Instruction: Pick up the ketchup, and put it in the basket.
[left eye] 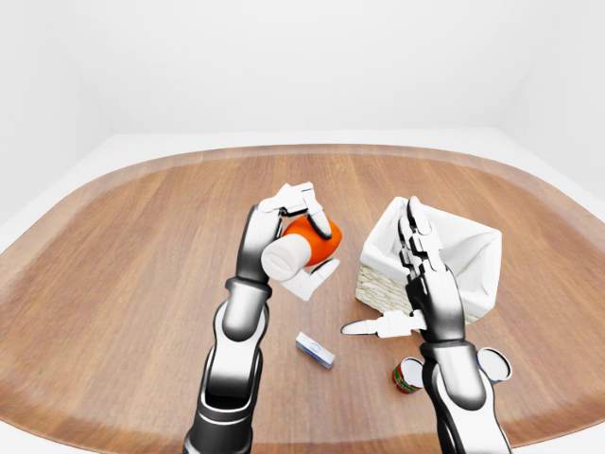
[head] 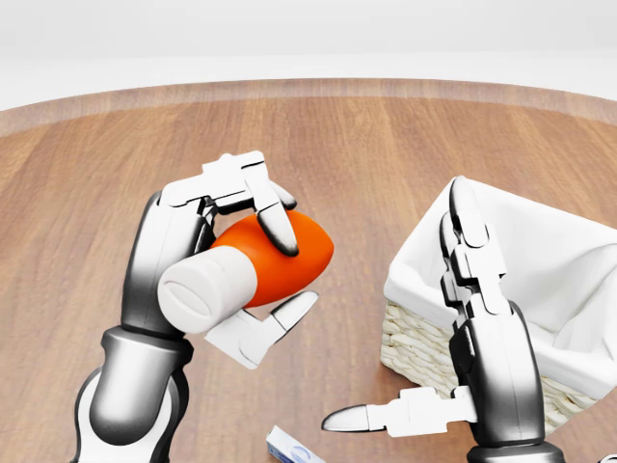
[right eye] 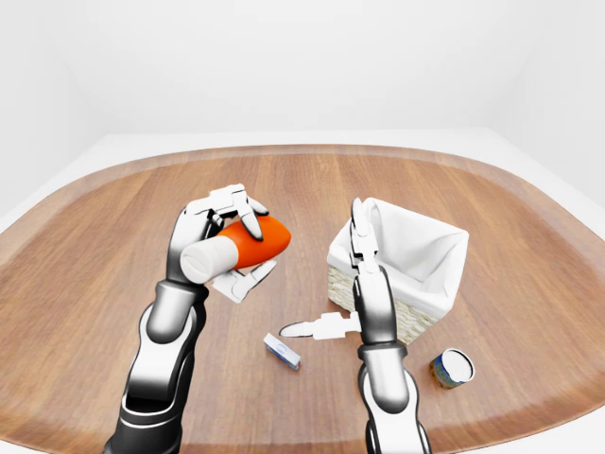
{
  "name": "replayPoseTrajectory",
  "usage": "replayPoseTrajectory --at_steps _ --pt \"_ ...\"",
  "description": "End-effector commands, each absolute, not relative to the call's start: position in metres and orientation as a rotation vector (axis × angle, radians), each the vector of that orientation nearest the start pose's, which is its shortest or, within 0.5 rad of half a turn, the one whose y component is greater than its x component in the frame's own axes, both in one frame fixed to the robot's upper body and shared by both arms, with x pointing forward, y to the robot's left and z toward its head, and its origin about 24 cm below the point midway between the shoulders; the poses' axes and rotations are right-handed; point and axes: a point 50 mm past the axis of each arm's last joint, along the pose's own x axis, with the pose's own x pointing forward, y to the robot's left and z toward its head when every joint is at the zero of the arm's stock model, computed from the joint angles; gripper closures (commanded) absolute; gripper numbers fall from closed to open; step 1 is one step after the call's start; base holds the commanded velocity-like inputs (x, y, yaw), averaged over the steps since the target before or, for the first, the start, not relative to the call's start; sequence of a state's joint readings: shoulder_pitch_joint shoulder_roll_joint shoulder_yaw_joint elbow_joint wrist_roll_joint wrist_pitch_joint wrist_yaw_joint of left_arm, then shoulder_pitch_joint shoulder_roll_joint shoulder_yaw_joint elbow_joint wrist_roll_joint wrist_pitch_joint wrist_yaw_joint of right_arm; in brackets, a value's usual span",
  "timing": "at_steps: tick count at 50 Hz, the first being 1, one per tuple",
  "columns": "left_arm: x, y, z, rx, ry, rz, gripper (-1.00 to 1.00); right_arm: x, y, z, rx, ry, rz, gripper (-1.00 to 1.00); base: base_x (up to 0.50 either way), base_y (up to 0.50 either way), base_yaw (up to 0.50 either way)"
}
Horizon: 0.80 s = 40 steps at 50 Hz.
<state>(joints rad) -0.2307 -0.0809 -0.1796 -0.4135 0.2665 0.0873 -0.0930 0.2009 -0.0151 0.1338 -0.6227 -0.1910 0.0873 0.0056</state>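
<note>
The ketchup (head: 275, 256) is an orange-red bottle with a white cap (head: 202, 292). My left hand (head: 253, 260) is shut on it and holds it tilted above the wooden table, cap toward me. The basket (head: 540, 318) is woven with a white cloth liner and stands at the right of the head view. My right hand (head: 439, 328) is open, fingers up and thumb out to the left, in front of the basket's near wall. It holds nothing.
A small blue-and-white box (left eye: 315, 349) lies on the table below the ketchup. A small can (right eye: 453, 368) stands to the right of my right forearm, below the basket. The wooden table (left eye: 142, 246) is wide and rounded, with white floor around it.
</note>
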Motion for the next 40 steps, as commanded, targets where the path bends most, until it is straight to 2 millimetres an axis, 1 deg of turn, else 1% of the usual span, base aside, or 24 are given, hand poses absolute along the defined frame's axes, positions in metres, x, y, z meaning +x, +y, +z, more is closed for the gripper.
replayPoseTrajectory --at_steps 1,2,7,18,23,26,28,31,34,40 --pt "0.262 0.069 0.17 0.129 -0.497 -0.233 0.99 0.201 -0.133 0.132 -0.167 -0.343 0.036 -1.0 0.0 0.0 0.0" --pt "0.265 0.066 0.164 0.121 -0.468 -0.233 0.99 0.201 -0.133 0.131 -0.168 -0.341 0.036 -1.0 0.0 0.0 0.0" --pt "0.268 0.06 0.155 0.116 -0.427 -0.239 0.99 0.2 -0.132 0.132 -0.167 -0.344 0.038 -1.0 0.0 0.0 0.0" --pt "0.272 0.051 0.146 0.111 -0.38 -0.245 0.99 0.199 -0.132 0.134 -0.165 -0.353 0.041 -1.0 0.0 0.0 0.0" --pt "0.276 0.042 0.137 0.106 -0.337 -0.256 0.99 0.199 -0.131 0.134 -0.163 -0.353 0.044 -1.0 0.0 0.0 0.0" --pt "0.275 0.04 0.137 0.103 -0.336 -0.26 0.99 0.199 -0.131 0.133 -0.163 -0.35 0.044 -1.0 0.0 0.0 0.0" --pt "0.274 0.034 0.132 0.1 -0.314 -0.273 0.99 0.2 -0.131 0.133 -0.163 -0.348 0.044 -1.0 0.0 0.0 0.0" --pt "0.274 0.034 0.132 0.1 -0.314 -0.273 0.99 0.2 -0.131 0.133 -0.163 -0.348 0.044 -1.0 0.0 0.0 0.0" --pt "0.272 0.027 0.13 0.088 -0.304 -0.288 0.99 0.2 -0.131 0.133 -0.163 -0.347 0.044 -1.0 0.0 0.0 0.0" --pt "0.26 0.015 0.144 0.061 -0.365 -0.321 0.99 0.2 -0.132 0.132 -0.163 -0.343 0.043 -1.0 0.0 0.0 0.0"
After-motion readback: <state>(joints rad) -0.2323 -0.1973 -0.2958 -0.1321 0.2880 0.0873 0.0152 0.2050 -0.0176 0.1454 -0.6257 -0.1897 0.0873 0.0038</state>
